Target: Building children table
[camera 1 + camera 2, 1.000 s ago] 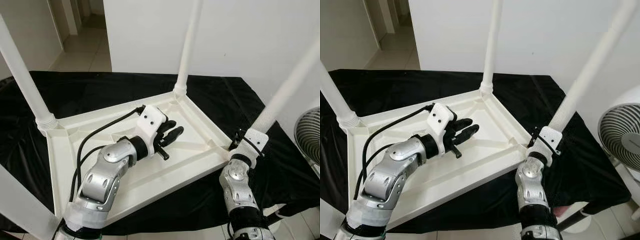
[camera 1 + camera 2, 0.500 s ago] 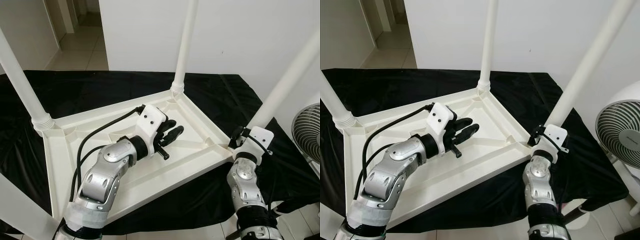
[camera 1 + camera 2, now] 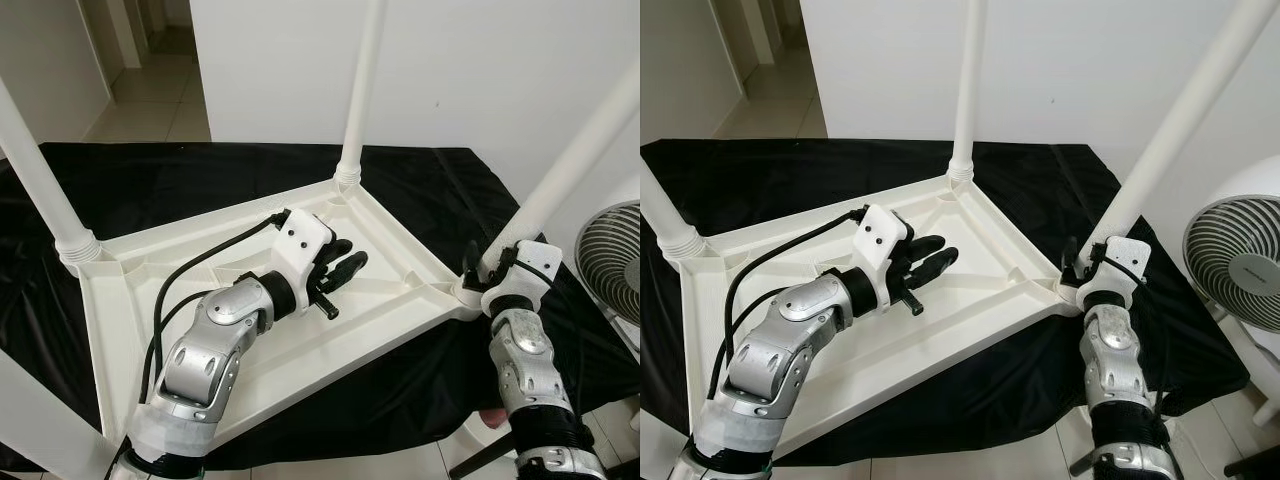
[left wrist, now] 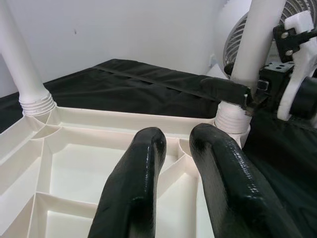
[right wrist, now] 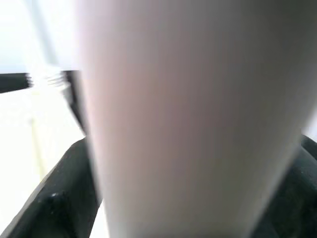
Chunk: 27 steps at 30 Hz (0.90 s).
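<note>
Where the black cloth point(image 3: 200, 180) covers the low surface, a white plastic children's table point(image 3: 400, 262) lies upside down, its ribbed underside forming shallow compartments that hold nothing but the left gripper point(image 3: 345, 266) resting over the central ones. Four white legs rise from the corners: one at 12 o'clock point(image 3: 358, 90), one at 9 o'clock point(image 3: 35, 160), one at 3 o'clock point(image 3: 580, 150), and a fourth at 7 o'clock point(image 3: 30, 410) at the near corner. The left gripper's two black fingers point(image 4: 143, 183) lie close together with only a narrow gap, holding nothing. The right gripper point(image 3: 1080, 262) sits at the base of the 3 o'clock leg, its fingers on either side of it and clasping the leg just above the threaded socket. One white fan point(image 3: 1240, 270) stands at 3 o'clock beyond the cloth's edge. A white wall point(image 3: 480, 60) stands behind.
</note>
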Available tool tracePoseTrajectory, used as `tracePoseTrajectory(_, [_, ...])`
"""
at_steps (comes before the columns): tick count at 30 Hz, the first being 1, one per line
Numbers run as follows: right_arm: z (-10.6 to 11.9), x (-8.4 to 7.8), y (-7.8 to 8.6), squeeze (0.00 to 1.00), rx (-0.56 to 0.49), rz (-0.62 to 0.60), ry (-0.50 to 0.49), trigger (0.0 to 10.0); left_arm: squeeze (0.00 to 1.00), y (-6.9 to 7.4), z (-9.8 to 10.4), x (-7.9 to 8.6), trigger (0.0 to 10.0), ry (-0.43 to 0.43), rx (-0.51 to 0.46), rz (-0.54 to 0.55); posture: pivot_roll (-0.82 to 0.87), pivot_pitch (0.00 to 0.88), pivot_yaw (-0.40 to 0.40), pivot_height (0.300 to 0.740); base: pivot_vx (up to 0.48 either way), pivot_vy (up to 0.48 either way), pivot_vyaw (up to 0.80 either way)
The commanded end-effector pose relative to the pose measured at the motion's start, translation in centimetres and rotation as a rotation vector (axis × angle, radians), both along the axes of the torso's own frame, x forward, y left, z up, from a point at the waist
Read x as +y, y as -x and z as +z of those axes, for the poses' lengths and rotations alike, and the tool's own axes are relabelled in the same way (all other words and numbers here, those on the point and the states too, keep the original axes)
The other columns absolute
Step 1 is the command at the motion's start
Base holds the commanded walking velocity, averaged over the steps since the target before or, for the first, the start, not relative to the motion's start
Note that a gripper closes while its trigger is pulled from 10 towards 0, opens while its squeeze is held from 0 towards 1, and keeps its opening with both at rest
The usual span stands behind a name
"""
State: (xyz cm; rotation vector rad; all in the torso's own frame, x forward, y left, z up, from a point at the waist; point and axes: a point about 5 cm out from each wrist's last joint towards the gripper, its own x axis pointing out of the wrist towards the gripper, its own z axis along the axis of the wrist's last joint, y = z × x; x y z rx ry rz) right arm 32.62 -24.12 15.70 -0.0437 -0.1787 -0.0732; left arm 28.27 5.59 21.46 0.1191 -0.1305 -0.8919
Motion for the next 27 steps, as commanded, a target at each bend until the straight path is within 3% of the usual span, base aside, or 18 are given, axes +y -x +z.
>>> tracePoseTrajectory(1, [0.0,-0.1,0.3,0.00,0.021,0.080,0.000,10.0,0.00,-0.2,0.4,0.2,10.0,0.011,-0.028,0.058,0.02,0.040,-0.025,0.740,0.000,0.000,0.00])
tracePoseTrajectory(9, [0.6,-0.8,0.8,0.00,0.033,0.262,0.081,10.0,0.00,-0.2,0.5,0.1,10.0,0.012,-0.029,0.054,0.01,0.039,-0.019,0.740,0.000,0.000,0.00])
tracePoseTrajectory(10, [0.6,-1.2,0.9,0.00,0.072,0.361,0.107,10.0,0.00,-0.2,0.5,0.1,10.0,0.012,-0.030,0.052,0.01,0.038,-0.018,0.740,0.000,0.000,0.00])
tracePoseTrajectory(14, [0.6,-1.3,1.0,0.00,0.082,0.385,0.111,10.0,0.00,-0.2,0.5,0.1,10.0,0.012,-0.030,0.052,0.01,0.038,-0.018,0.740,0.000,0.000,0.00])
tracePoseTrajectory(15, [0.7,-1.7,0.9,0.00,0.090,0.389,0.129,2.2,0.00,-0.2,0.6,0.1,10.0,0.012,-0.032,0.052,0.01,0.036,-0.017,0.740,0.000,0.000,0.00])
tracePoseTrajectory(16, [0.7,-1.7,0.9,0.00,0.090,0.389,0.129,2.2,0.00,-0.2,0.6,0.1,10.0,0.012,-0.032,0.052,0.01,0.036,-0.017,0.740,0.000,0.000,0.00])
tracePoseTrajectory(17, [0.8,-2.1,0.7,0.00,0.096,0.384,0.136,0.0,0.00,-0.2,0.6,0.1,10.0,0.013,-0.032,0.052,0.02,0.035,-0.016,0.740,0.000,0.000,0.00])
tracePoseTrajectory(23, [0.8,-2.4,0.4,0.00,0.111,0.377,0.109,0.0,0.00,-0.1,0.6,0.1,10.0,0.012,-0.032,0.052,0.02,0.034,-0.015,0.740,0.000,0.000,0.00])
tracePoseTrajectory(27, [0.5,-1.5,0.0,0.00,0.137,0.389,0.066,0.0,0.00,0.0,0.6,0.1,10.0,0.011,-0.031,0.048,0.02,0.036,-0.016,0.740,0.000,0.000,0.00])
